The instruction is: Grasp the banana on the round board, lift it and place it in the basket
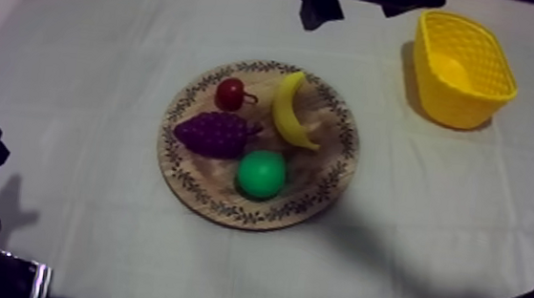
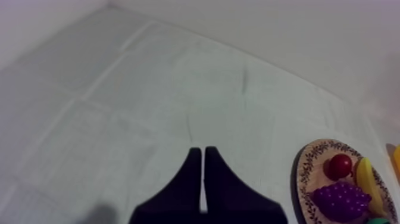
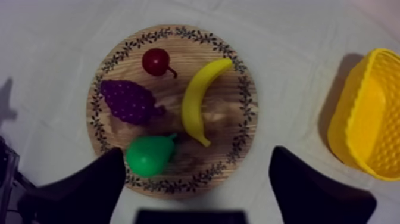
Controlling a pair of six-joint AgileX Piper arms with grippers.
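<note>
My left gripper (image 2: 202, 152) is resting over the bare cloth (image 1: 85, 92), its two fingers pressed together on nothing. Next comes the round board (image 1: 323, 181), which is sitting in the middle of the table. On its left half the grapes (image 1: 215, 133) are lying, with the small red fruit (image 1: 230, 93) sitting just behind them and the pear (image 1: 260, 174) sitting at the front.

The banana (image 1: 290, 110) is lying on the right half of the board. It is looking bright yellow, long and bent. One tip is pointing at the rim and the other is pointing away from the pear.

I am guessing it is light, hard and a bit slippery. So its fat middle is looking like the best place to pinch, across the thin way.

My right gripper (image 3: 197, 156) is hanging above the board with its fingers wide apart and nothing in them. The yellow basket (image 1: 449, 100) is sitting far to the right, well apart from the board.
</note>
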